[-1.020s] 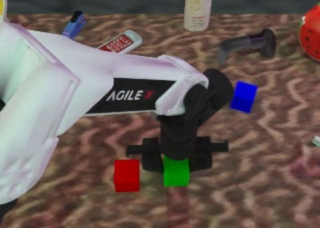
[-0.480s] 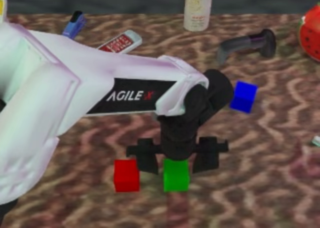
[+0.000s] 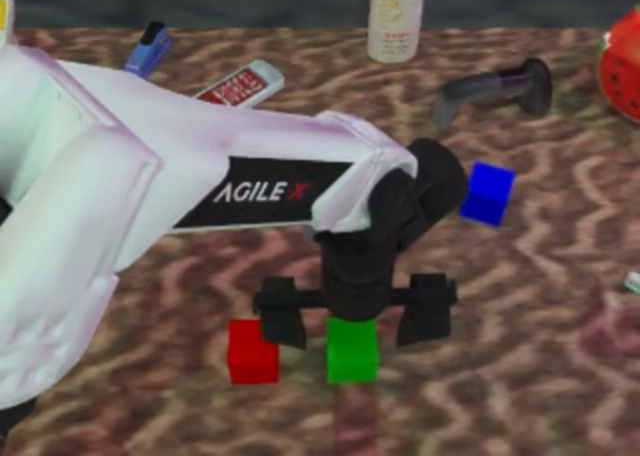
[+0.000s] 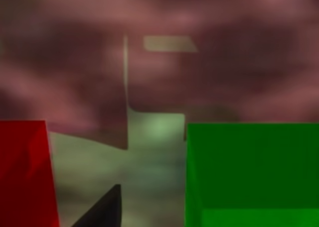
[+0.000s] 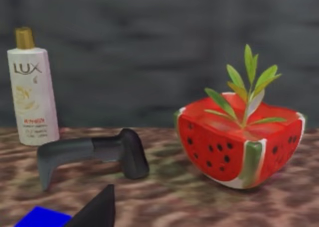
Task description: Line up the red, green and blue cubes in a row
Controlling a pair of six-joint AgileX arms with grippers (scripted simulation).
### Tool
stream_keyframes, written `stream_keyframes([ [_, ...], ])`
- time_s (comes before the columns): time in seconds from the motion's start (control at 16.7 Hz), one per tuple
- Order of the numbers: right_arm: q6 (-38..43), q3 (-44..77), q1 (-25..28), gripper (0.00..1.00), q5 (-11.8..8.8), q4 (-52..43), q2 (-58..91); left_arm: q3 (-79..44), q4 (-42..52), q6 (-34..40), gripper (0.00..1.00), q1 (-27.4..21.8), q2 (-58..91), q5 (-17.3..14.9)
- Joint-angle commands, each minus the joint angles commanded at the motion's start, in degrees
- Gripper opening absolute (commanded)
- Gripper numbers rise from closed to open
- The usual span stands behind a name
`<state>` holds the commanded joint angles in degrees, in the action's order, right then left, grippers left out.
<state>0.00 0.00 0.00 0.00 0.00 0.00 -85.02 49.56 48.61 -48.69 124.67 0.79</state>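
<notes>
The green cube (image 3: 352, 351) rests on the table with the red cube (image 3: 252, 353) a short gap to its left, both near the front edge. My left gripper (image 3: 354, 314) hovers just behind the green cube, open wide, its fingers (image 3: 283, 318) spread to either side and touching nothing. In the left wrist view the red cube (image 4: 22, 172) and green cube (image 4: 251, 172) stand side by side, with one dark fingertip (image 4: 107, 209) between them. The blue cube (image 3: 487, 193) sits apart, further back and to the right. My right arm is out of the top view; its wrist view shows one fingertip (image 5: 102, 207) beside the blue cube (image 5: 42, 219).
Along the back edge stand a white bottle (image 3: 396, 16), a dark barcode scanner (image 3: 497, 88), a red-and-white flat device (image 3: 240, 83) and a small blue stapler (image 3: 150, 46). A watermelon-shaped planter (image 3: 622, 66) sits at the back right.
My left gripper's fingers have spread apart and let go of the green cube, which stays on the table beside the red one.
</notes>
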Motion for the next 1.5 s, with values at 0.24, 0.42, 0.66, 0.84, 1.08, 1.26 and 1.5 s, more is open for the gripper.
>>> stream_keyframes([
  [0.24, 0.0, 0.0, 0.0, 1.0, 0.0, 0.0, 0.0, -1.87, 2.4, 0.05, 1.0, 0.06, -0.87, -0.14],
  [0.42, 0.0, 0.0, 0.0, 1.0, 0.0, 0.0, 0.0, -5.7, 9.44, 0.2, 1.0, 0.47, -3.26, -0.17],
  [0.66, 0.0, 0.0, 0.0, 1.0, 0.0, 0.0, 0.0, -8.4, 13.71, 0.31, 1.0, 1.0, -5.34, 0.05],
  [0.84, 0.0, 0.0, 0.0, 1.0, 0.0, 0.0, 0.0, -8.26, 13.55, 0.3, 1.0, 0.71, -5.13, 0.03],
  [1.08, -1.6, 3.41, 0.46, 1.0, 0.13, -2.35, 3.42, -5.51, 11.63, 0.04, 1.0, 2.49, -8.19, 0.23],
  [1.26, -5.43, 12.15, 1.79, 1.0, 0.17, -7.96, 12.2, 1.17, 7.21, -0.99, 1.0, 6.56, -16.06, 0.54],
  [1.5, -13.11, 31.52, 4.67, 1.0, 0.05, -19.34, 32.55, 15.27, -1.45, -4.48, 1.0, 14.5, -33.87, 0.73],
])
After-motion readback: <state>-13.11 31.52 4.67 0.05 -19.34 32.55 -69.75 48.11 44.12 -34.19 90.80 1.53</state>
